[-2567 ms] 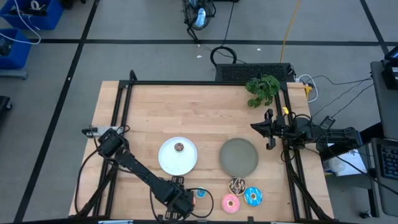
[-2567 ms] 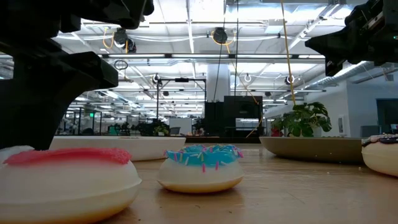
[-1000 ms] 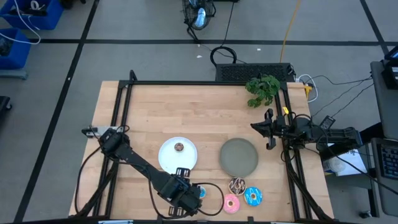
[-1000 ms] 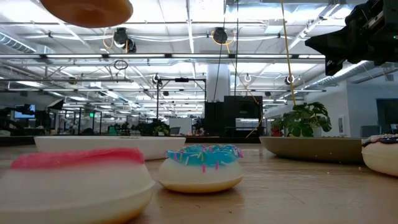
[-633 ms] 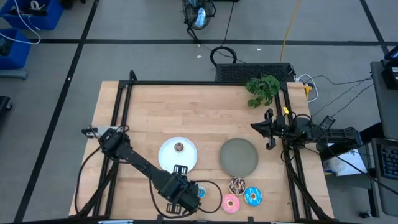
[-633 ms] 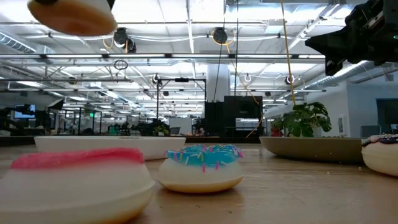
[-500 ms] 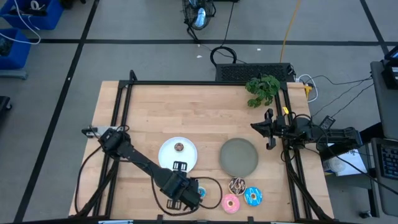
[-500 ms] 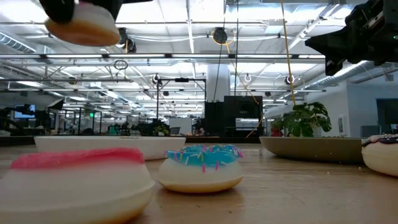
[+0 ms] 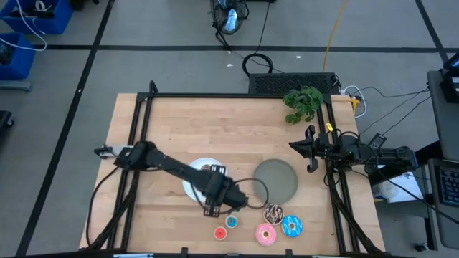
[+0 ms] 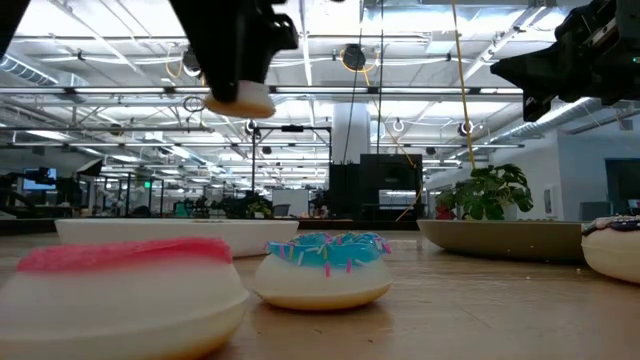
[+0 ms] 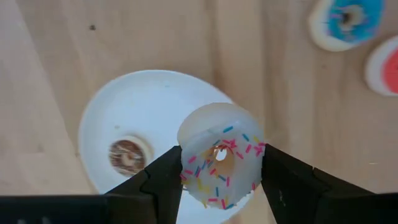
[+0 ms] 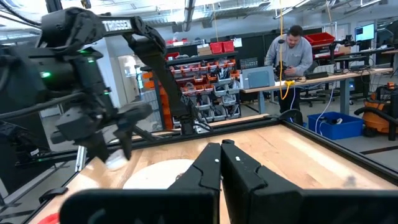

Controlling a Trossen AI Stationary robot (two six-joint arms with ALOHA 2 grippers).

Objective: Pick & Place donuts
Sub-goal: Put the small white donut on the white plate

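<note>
Now | left gripper (image 11: 221, 163) pinches sprinkled donut (image 11: 219, 158) above white plate (image 11: 118, 112) rim | risk: early release drops it onto table | right gripper (image 12: 221, 163) pressed together, waiting at table's right edge

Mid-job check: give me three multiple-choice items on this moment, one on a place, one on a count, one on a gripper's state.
1. Where is the sprinkled donut that the left gripper holds?
A. Above the white plate
B. Above the grey plate
C. Lying on the table

2. How many donuts lie on the white plate?
A. None
B. One
C. Three

3. How are the right gripper's fingers?
A. Shut and empty
B. Clamped on a donut
C. Spread wide

Key: 1 A, the left gripper pinches the sprinkled donut over the white plate. 2 B, only the tiny brown donut lies there. 3 A, the right gripper shows its fingers together with nothing between them.
</note>
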